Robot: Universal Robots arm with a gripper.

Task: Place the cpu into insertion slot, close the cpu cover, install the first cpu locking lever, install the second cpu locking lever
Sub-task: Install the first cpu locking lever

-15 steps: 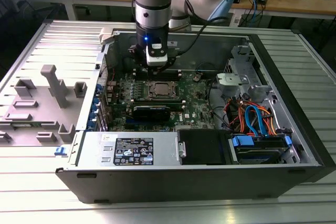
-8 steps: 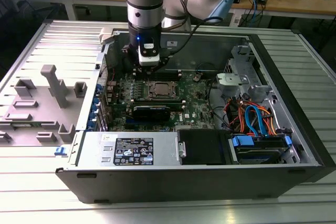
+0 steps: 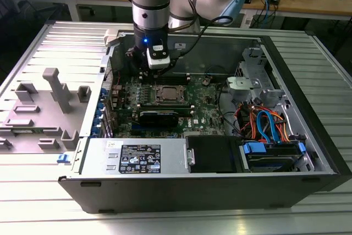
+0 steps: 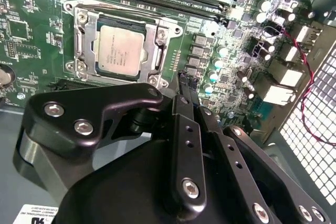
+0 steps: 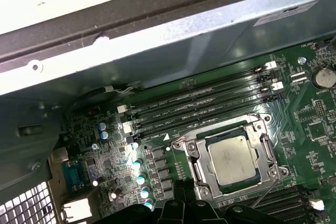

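The black end effector (image 4: 187, 83) is looming nearest in the second wrist view. Its fingers are clenching together with nothing between them, and the tip is hanging just beside one corner of the insertion slot (image 4: 80, 18). Whether it is touching the board cannot be told.

The cpu (image 4: 119, 51) is sitting flat inside that slot, grey face up. The silver cpu cover (image 4: 151, 45) is lying down around it, framing it through its window.

In the exterior view, the arm is reaching down at 11 o'clock of the cpu. The long memory slots (image 3: 165, 76) are running at 12 o'clock and a black fan block (image 3: 158, 116) is sitting at 6 o'clock. Orange and blue cables (image 3: 267, 125) are bunching at 3 o'clock. The open computer case (image 3: 192, 191) is resting on a ridged metal tabletop (image 3: 33, 202), with a grey plastic fixture (image 3: 52, 89) at 9 o'clock.
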